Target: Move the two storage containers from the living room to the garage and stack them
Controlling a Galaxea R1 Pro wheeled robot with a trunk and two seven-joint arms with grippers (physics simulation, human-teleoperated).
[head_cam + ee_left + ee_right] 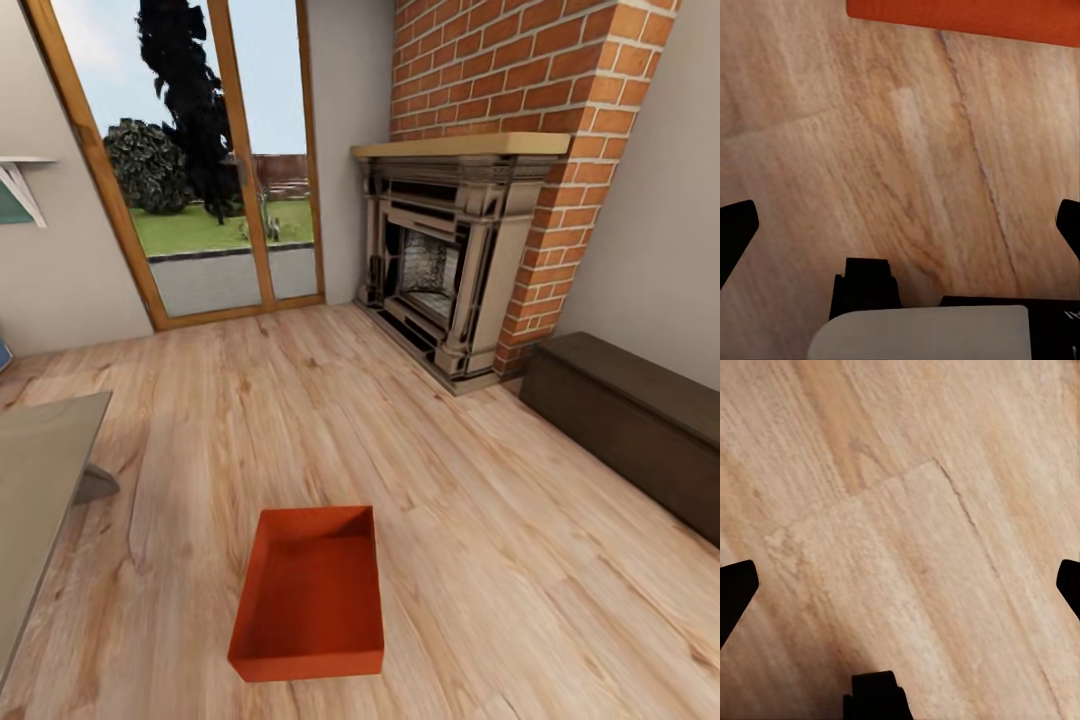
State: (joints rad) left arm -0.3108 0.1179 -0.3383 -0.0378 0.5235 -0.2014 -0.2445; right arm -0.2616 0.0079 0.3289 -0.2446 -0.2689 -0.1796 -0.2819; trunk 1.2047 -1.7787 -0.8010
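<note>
Left gripper point(904, 225), fingers spread wide, holds nothing; a storage container point(967, 16), mostly cut off, lies beyond its fingertips. Right gripper point(904, 585), equally wide, faces bare wood floor point(907, 510).

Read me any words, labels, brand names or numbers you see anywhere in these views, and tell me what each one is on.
None can be read. The orange-red storage container has plain walls, and the brick fireplace, the dark bench and the wood plank floor carry no lettering. Faint light marks on the left wrist's black housing are too small to read.

Brick fireplace point(450, 250), glass door point(200, 150) — dark bench point(630, 420) at right
</note>
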